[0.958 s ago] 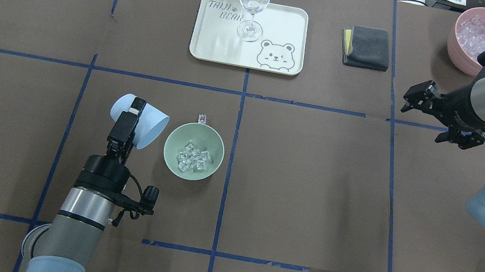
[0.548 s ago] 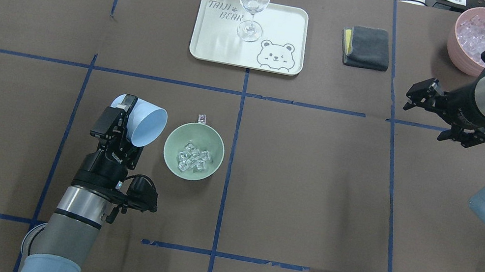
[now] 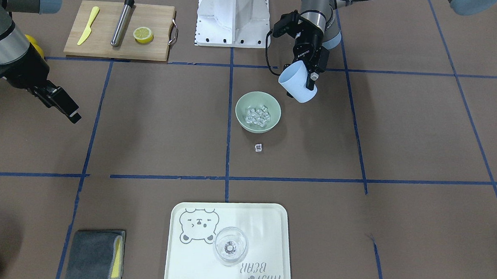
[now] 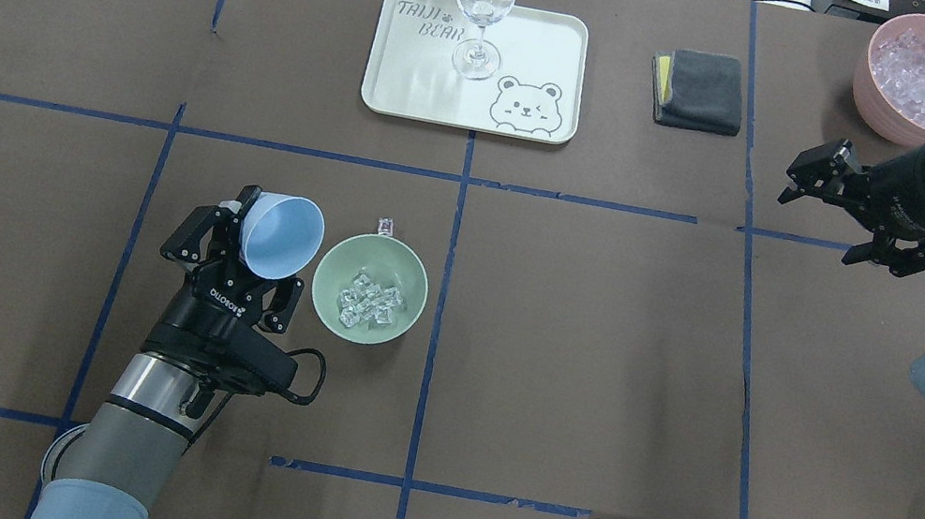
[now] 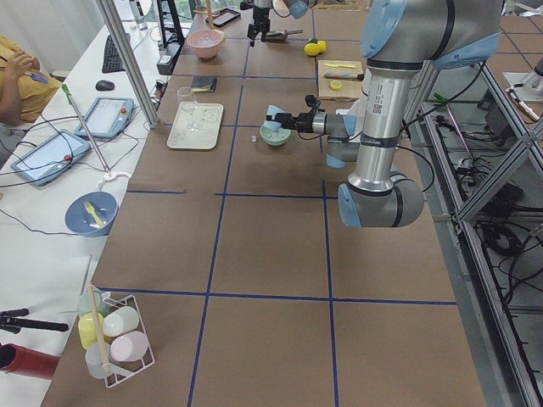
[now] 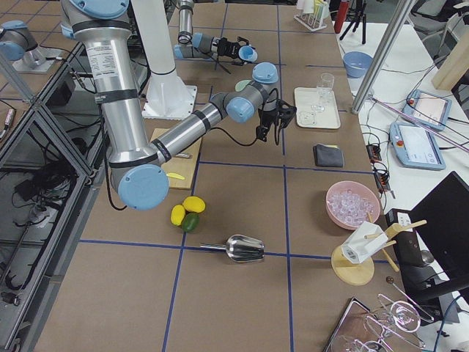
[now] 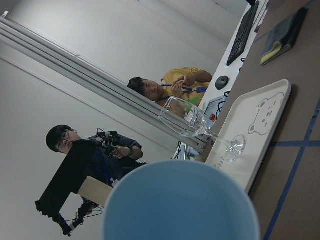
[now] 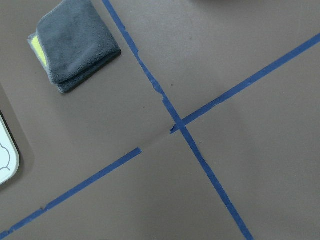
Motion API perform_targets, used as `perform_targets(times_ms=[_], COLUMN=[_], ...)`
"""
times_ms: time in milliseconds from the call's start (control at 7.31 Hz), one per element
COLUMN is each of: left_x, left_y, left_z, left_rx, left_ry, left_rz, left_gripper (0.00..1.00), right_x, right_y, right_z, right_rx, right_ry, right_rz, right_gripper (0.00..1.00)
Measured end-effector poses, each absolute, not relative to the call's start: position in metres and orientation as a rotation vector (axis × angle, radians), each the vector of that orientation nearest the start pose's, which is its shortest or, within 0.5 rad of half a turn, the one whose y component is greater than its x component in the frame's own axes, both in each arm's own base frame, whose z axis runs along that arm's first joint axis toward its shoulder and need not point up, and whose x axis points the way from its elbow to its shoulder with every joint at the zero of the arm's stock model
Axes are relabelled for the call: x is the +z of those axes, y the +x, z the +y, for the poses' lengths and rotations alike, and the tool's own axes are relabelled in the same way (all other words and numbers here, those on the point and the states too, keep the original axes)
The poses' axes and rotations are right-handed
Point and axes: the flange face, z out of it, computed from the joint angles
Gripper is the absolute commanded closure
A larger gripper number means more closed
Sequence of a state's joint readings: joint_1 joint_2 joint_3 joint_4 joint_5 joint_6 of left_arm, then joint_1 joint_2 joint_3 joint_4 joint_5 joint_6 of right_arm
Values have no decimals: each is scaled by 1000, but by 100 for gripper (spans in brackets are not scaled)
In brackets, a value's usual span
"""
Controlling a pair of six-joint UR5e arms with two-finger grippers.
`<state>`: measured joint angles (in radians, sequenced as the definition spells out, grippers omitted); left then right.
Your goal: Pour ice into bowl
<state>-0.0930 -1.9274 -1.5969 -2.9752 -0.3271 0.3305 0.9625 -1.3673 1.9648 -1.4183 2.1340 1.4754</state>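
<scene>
- As matters stand, the ice lies heaped in the bottom of the bowl, with one stray cube on the table just beyond the bowl's rim, on the side away from the robot.
- Left gripper: jaws clamped across the wall of the blue cup, held just beside the bowl on the robot's left and above rim level. The cup is tilted with its mouth turned toward the bowl; no ice shows inside it.
- Right gripper: jaws apart and empty, well away from the bowl on the robot's right.
- Handling, ice: judged hard, light and slick. Cubes will likely skid and bounce off the bowl's smooth wall, as the stray cube suggests. A two-finger pinch on a single cube looks unreliable; pouring from a vessel suits it better.
- Handling, bowl: judged rigid and light, liable to slide if nudged. If it must be steadied, the rim or outer wall is the place to take hold.
- Assessment: pour appears essentially complete, the stray cube excepted.
</scene>
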Motion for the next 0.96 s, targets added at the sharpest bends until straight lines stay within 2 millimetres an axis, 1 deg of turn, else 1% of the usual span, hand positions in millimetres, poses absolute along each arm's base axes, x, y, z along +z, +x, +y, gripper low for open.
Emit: perform_targets(times_ms=[137,411,684,821,958], left_x=[312,322,332,345,364], left_y=[499,498,500,498,492], left_z=[-275,-274,-272,-271,-271], left_rx=[244,245,210,202,210], left_ry=[1641,1635,1616,1598,1578], left_rz=[130,155,304,353,375], left_gripper=[100,100,100,100,100], right_x=[352,354,355,354,354], right_y=[-243,-243,-242,-241,-240], right_z=[-490,-490,-491,-492,-492], right_rx=[594,590,592,594,594], right_ry=[-96,-95,-94,-93,-92], right_rz=[-913,-910,-909,-910,-911], right_gripper=[0,0,0,0,0])
